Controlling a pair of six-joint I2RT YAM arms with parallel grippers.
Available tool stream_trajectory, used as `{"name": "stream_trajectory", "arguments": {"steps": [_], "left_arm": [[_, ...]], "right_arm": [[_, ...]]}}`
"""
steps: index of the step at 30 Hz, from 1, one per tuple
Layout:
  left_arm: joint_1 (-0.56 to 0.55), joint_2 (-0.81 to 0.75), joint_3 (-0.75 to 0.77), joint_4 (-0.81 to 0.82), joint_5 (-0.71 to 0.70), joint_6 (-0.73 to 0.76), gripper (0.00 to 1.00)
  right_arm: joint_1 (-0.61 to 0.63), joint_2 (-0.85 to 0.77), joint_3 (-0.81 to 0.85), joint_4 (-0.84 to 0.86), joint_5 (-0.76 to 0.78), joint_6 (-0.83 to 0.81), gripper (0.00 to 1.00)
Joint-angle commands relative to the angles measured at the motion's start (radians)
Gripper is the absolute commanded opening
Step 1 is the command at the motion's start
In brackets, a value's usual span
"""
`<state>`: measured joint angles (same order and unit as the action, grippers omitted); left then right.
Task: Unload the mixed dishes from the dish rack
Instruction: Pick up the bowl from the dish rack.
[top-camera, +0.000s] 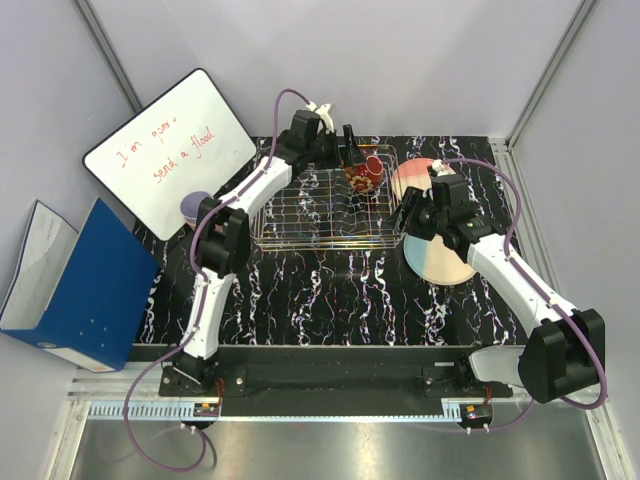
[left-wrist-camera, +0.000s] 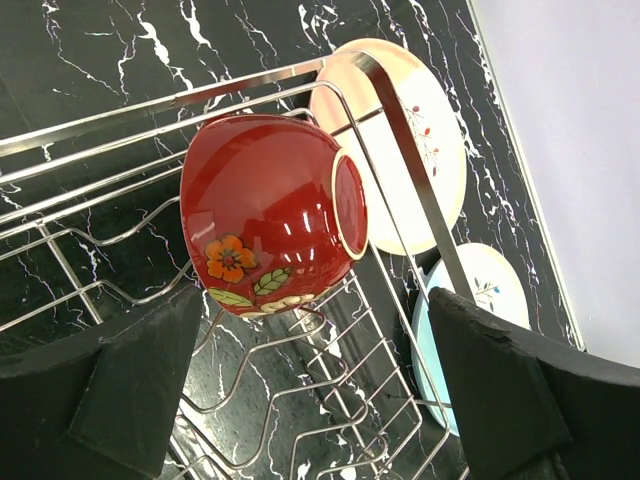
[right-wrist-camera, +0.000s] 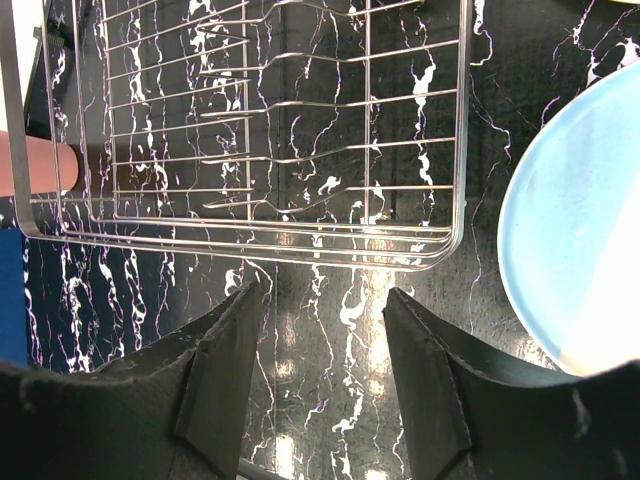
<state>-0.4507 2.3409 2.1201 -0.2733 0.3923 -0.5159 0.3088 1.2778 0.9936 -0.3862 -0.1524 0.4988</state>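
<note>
Glossy red, the patterned bowl (left-wrist-camera: 270, 210) lies tipped on its side in the far right corner of the dish rack (top-camera: 300, 215), with its foot ring turned toward the rack's end wall. The left gripper (left-wrist-camera: 310, 400) hangs close over it, jaws spread wide, the bowl just ahead of the gap and untouched. Beyond that end of the rack, on the black marbled counter (top-camera: 330, 290), the pink/cream plate (top-camera: 412, 175) lies flat, and the light-blue/cream plate (top-camera: 440, 258) lies near it, closer to the arm bases. The right gripper (right-wrist-camera: 325, 380) hovers over bare counter just outside the rack's near rail, beside the blue plate, its jaws partly apart and empty. The lavender cup (top-camera: 196, 207) stands on the counter left of the rack, by the whiteboard (top-camera: 170, 140).
</note>
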Motion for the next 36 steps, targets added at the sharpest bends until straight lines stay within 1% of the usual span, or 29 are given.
{"name": "stream_trajectory", "arguments": {"steps": [1,11,28,31,32,36], "left_arm": [[-0.005,0.024,0.063,0.011,-0.010,0.016,0.99],[-0.003,0.084,0.116,0.013,0.026,-0.013,0.99],[-0.020,0.153,0.144,0.029,0.074,-0.036,0.99],[-0.026,0.146,0.140,-0.004,0.028,-0.021,0.99],[-0.029,0.140,0.136,-0.016,-0.024,-0.013,0.99],[-0.032,0.120,0.139,-0.093,-0.124,0.016,0.99]], "right_arm": [[0.009,0.005,-0.003,0.038,-0.021,0.001,0.61],[0.009,0.021,-0.015,0.050,-0.027,0.001,0.60],[0.009,0.063,-0.041,0.087,-0.076,0.017,0.60],[0.009,0.063,-0.046,0.092,-0.073,0.018,0.60],[0.009,0.061,-0.047,0.090,-0.070,0.018,0.60],[0.010,0.058,-0.046,0.090,-0.068,0.011,0.60]]}}
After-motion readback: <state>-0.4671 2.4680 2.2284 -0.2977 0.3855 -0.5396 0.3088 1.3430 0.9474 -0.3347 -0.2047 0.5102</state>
